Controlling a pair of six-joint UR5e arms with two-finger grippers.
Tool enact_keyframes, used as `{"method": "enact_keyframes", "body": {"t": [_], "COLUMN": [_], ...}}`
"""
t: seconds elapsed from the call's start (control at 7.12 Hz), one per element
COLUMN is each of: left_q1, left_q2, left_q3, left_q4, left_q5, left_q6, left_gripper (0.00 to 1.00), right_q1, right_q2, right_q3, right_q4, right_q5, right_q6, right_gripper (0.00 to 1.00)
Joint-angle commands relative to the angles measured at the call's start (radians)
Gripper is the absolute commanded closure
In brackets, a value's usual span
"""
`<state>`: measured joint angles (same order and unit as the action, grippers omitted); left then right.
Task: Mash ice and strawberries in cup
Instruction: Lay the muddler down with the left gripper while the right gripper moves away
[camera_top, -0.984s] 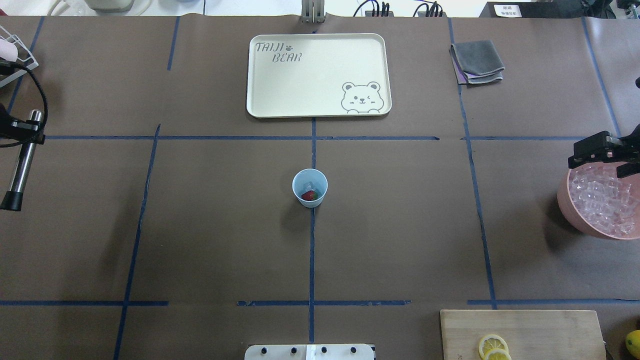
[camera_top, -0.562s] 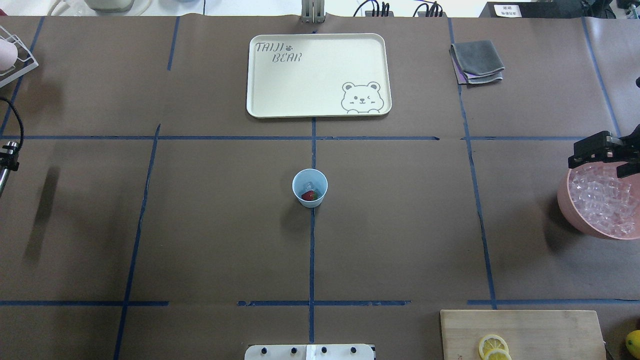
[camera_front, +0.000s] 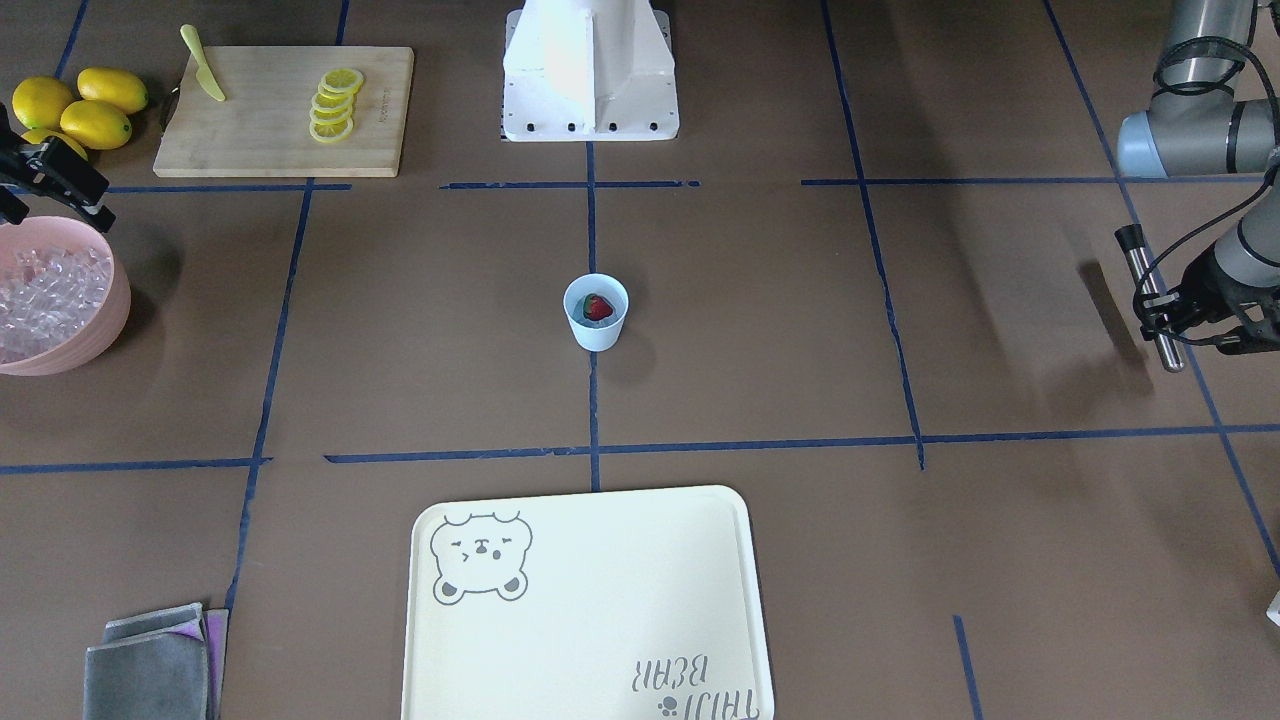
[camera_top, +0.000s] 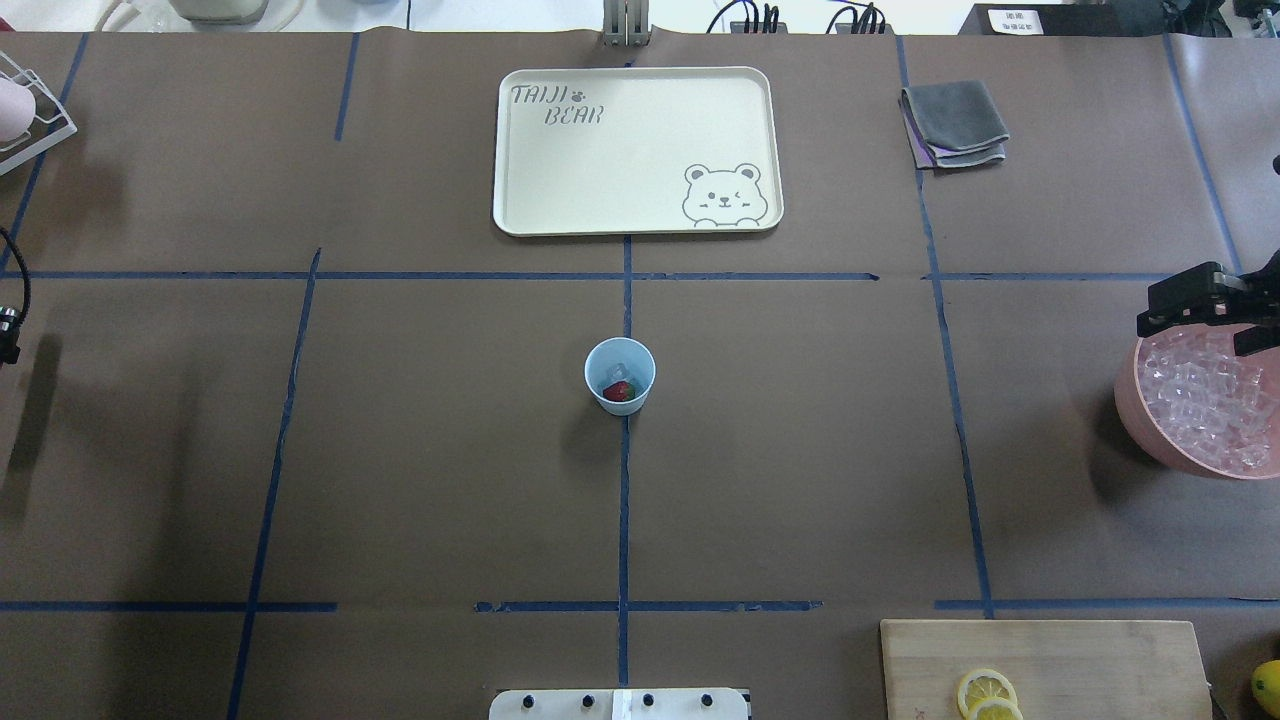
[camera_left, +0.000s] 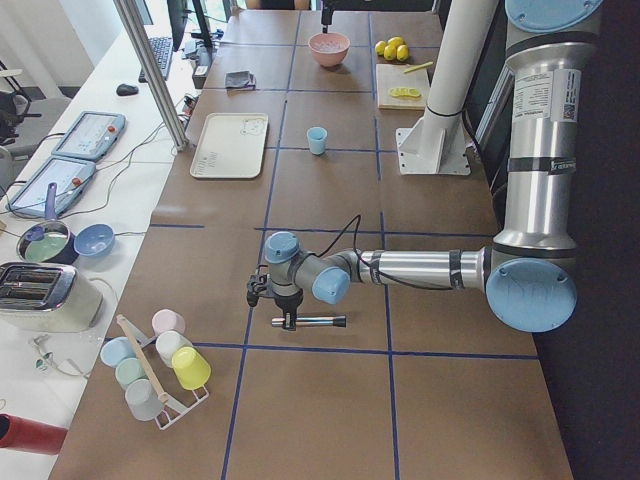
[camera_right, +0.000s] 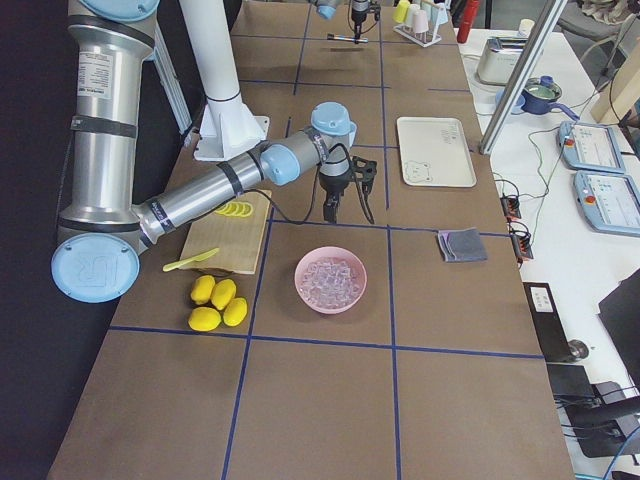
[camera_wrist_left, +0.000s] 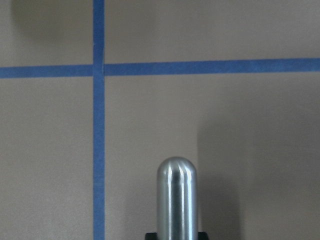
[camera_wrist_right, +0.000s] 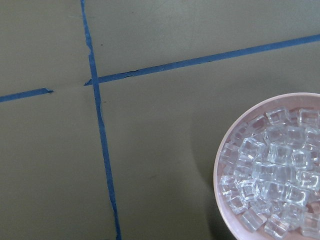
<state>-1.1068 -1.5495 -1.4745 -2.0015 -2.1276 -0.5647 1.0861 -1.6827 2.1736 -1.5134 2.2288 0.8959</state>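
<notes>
So the cup (camera_top: 620, 376) was left standing upright at the middle of the bench (camera_top: 800, 450), right on the taped centre line, with the strawberry (camera_top: 619, 391) and a bit of ice (camera_top: 619, 369) seen inside. Nothing had been mashed yet, going by how whole the berry looked.

What could go wrong, imo: the cup is light and nothing was gripping it, so it could get tipped or shoved along if the muddler (camera_front: 1142, 272) were pushed down off-centre or its tip caught the rim. Hard cubes could also be popped out over the side by a quick jab.

The left claw (camera_front: 1165, 308) was parked well away near the bench's left end, clamped around the muddler, which was held roughly level rather than pointing down. The right claw (camera_top: 1195, 325) was hung near the pink bowl (camera_top: 1140, 420) of ice, spread apart with nothing in it.
</notes>
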Motion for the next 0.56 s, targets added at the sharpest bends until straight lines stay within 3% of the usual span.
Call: {"method": "enact_keyframes", "body": {"t": [0.0, 0.28, 0.42], "left_q1": [0.001, 0.004, 0.004], "left_q2": [0.005, 0.003, 0.003], "left_q3": [0.008, 0.081, 0.079], "left_q4": [-0.017, -0.155, -0.157], "left_q5": [0.002, 0.000, -0.002], "left_q6": [0.003, -0.004, -0.006], "left_gripper": [0.97, 0.97, 0.97], "right_q1": [0.000, 0.000, 0.000], "right_q2": [0.000, 0.001, 0.001], "right_q3": [0.002, 0.000, 0.002], "right_q4": [-0.001, 0.001, -0.001], "right_q5": [0.000, 0.000, 0.000], "right_q6": [0.000, 0.000, 0.000], "right_gripper": [0.00, 0.00, 0.00]}}
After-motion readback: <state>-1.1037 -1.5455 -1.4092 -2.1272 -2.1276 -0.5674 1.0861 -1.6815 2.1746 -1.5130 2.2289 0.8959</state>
